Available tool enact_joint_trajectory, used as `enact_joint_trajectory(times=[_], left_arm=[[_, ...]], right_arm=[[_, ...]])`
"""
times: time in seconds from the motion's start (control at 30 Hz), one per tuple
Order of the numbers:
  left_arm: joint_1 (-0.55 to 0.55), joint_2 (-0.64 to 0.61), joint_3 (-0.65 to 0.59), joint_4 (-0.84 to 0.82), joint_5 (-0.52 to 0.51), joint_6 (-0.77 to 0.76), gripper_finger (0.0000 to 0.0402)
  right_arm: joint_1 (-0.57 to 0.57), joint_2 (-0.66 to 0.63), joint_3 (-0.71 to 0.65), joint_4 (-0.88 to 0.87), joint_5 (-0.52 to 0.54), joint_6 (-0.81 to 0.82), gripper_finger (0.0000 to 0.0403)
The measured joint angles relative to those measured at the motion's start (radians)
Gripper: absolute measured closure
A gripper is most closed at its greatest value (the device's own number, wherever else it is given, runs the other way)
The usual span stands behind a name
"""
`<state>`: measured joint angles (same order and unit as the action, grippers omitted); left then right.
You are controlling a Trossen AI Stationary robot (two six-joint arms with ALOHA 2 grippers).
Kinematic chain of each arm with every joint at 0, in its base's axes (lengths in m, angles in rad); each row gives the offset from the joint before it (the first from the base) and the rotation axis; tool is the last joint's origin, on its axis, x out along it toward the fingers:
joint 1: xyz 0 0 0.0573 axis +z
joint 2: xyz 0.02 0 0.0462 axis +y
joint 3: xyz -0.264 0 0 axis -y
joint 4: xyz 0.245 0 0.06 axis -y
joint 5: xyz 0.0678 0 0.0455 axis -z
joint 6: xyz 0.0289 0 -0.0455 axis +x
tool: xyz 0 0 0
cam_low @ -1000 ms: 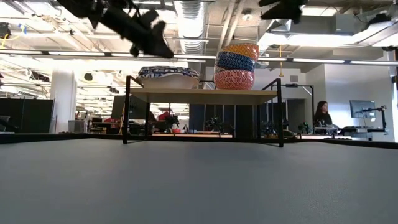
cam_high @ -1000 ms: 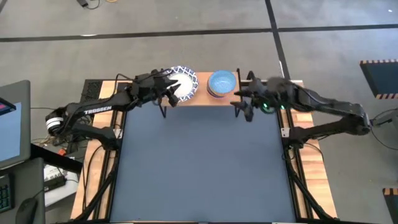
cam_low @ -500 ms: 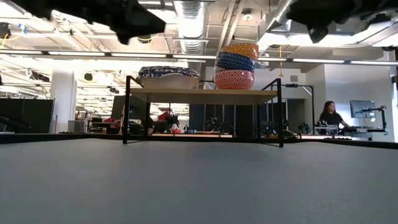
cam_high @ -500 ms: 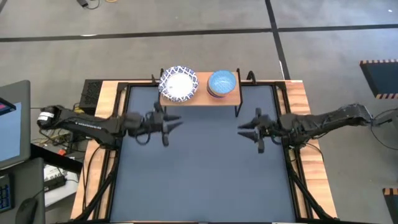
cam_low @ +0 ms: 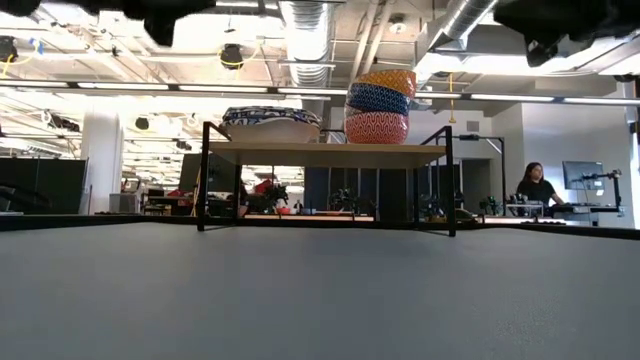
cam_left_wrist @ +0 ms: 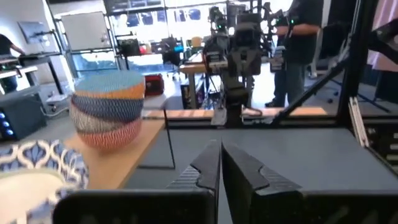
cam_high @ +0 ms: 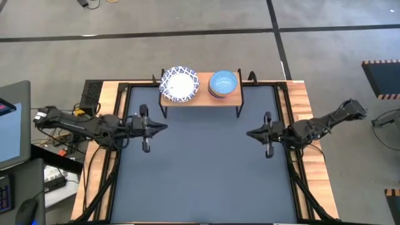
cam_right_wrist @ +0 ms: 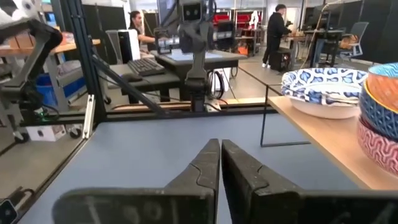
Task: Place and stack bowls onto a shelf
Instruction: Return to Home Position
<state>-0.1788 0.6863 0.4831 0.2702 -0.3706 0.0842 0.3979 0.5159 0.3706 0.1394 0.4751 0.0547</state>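
A: Jaws?
B: left gripper (cam_high: 162, 127) and right gripper (cam_high: 249, 133) both clenched, tips facing across dark table (cam_high: 200, 172)
A: Bowls?
B: white blue-rimmed bowl stack (cam_high: 179, 84) beside coloured bowl stack (cam_high: 223, 84) on light wooden black-legged shelf (cam_high: 201, 99), well beyond both jaws

One camera looks straight down on my whole tabletop (cam_high: 200, 169); another sits level at its surface, facing the shelf (cam_low: 325, 153). My two wrist cameras face each other across it, both glimpsing the shelf.
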Motion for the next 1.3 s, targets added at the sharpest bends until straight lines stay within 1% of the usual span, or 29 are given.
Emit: enact_joint_trajectory(times=[0.13, 0.27, 0.43, 0.57, 0.7, 0.83, 0.97, 1.1, 1.2, 1.23, 1.3], left_arm=[[-0.004, -0.040, -0.126, 0.059, -0.001, -0.032, 0.0400], [-0.004, -0.072, -0.240, 0.148, -0.001, -0.068, 0.0401], [-0.003, -0.155, -0.310, 0.179, -0.010, -0.076, 0.0401], [-0.003, -0.232, -0.350, 0.173, -0.010, -0.071, 0.0401], [-0.002, -0.279, -0.409, 0.197, 0.017, -0.081, 0.0401], [-0.002, -0.288, -0.469, 0.221, 0.056, -0.128, 0.0401], [-0.002, -0.289, -0.472, 0.209, 0.057, -0.147, 0.0401], [-0.001, -0.297, -0.472, 0.212, 0.060, -0.098, 0.0401], [0.002, -0.297, -0.472, 0.218, 0.051, -0.069, 0.0401], [0.007, -0.296, -0.472, 0.218, 0.068, -0.068, 0.0402], [0.029, -0.290, -0.472, 0.231, 0.143, -0.075, 0.0401]], right_arm=[[-0.017, -0.090, -0.070, 0.003, -0.001, 0.003, 0.0385], [-0.043, -0.176, -0.130, 0.001, -0.023, 0.013, 0.0386], [-0.064, -0.291, -0.173, -0.033, -0.049, 0.031, 0.0384], [-0.082, -0.360, -0.227, -0.027, -0.102, 0.047, 0.0385], [-0.118, -0.373, -0.307, 0.080, -0.167, 0.077, 0.0385], [-0.172, -0.373, -0.339, 0.104, -0.219, 0.097, 0.0385], [-0.223, -0.376, -0.344, 0.102, -0.296, 0.075, 0.0385], [-0.279, -0.382, -0.344, 0.099, -0.340, 0.053, 0.0386], [-0.327, -0.382, -0.343, 0.112, -0.396, 0.053, 0.0386], [-0.345, -0.380, -0.343, 0.121, -0.414, 0.055, 0.0386], [-0.382, -0.372, -0.343, 0.141, -0.447, 0.059, 0.0386]])
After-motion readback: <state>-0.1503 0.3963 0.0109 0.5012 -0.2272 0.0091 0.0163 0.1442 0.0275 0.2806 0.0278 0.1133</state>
